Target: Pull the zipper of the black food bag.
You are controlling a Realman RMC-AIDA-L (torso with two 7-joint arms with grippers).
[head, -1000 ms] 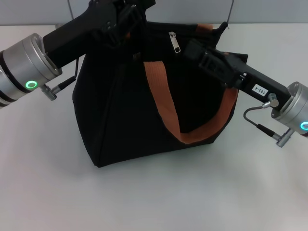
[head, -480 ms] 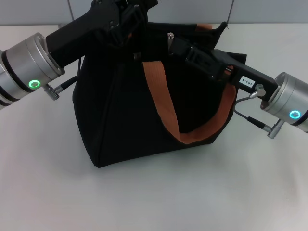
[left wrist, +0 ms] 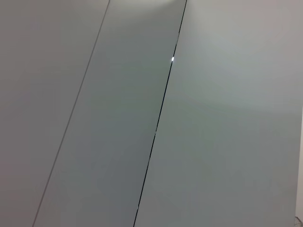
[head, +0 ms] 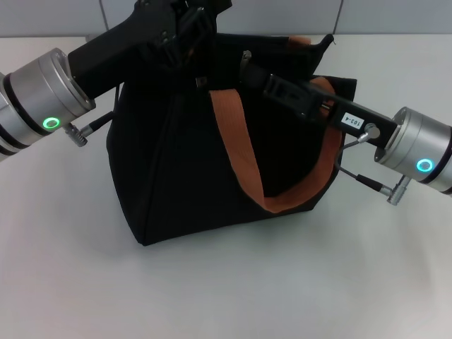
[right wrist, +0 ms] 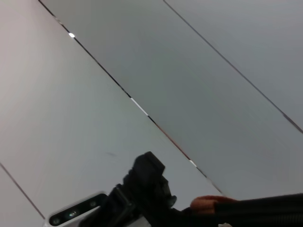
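Sits upright on the white worktop [head: 63, 282]: black food bag [head: 176, 169], boxy, top edge running side to side across the head view, orange-brown strap handle [head: 236, 152] hanging in a loop down its near face. Barely visible at the bag's top edge, near the middle: zipper [head: 246, 55], a small silver glint just at the tip of the right end effector [head: 248, 65]; pull tab's direction cannot be told. Right end effector reaching in from the bag's right side, slanting up along the top seam, tip at the zipper; opening and hold cannot be told. Left end effector [head: 189, 20] at the bag's upper left corner, pressed into the black fabric; fingers lost against it, opening cannot be told.
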